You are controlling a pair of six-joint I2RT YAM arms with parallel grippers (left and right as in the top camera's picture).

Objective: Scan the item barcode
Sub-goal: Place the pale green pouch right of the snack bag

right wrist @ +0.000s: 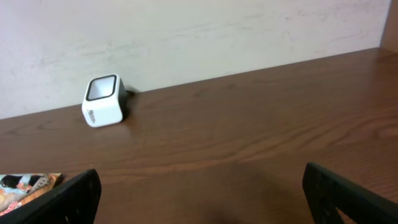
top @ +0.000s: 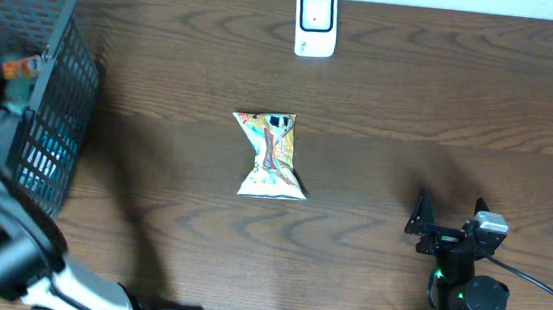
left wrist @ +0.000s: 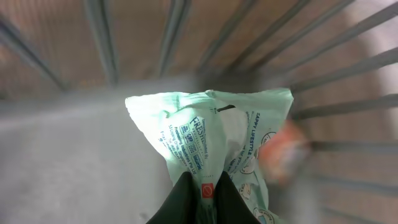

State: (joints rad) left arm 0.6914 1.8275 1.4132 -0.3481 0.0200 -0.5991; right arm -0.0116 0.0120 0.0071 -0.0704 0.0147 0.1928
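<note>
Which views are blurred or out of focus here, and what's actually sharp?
Left wrist: basket bars and the orange item behind are blurred; only the green packet pinched in the left end effector is near focus. Overhead: crisp across snack bag and scanner, soft shadows. Right wrist: table grain sharp, its own fingers just dark shapes.

Counter: dark brown wood-grain top with a wavy figure and matte finish; faint soft shadows lie across it. Wall: pale off-white, plain, lightly scuffed, meeting the counter's far edge. Light: even, diffuse.
</note>
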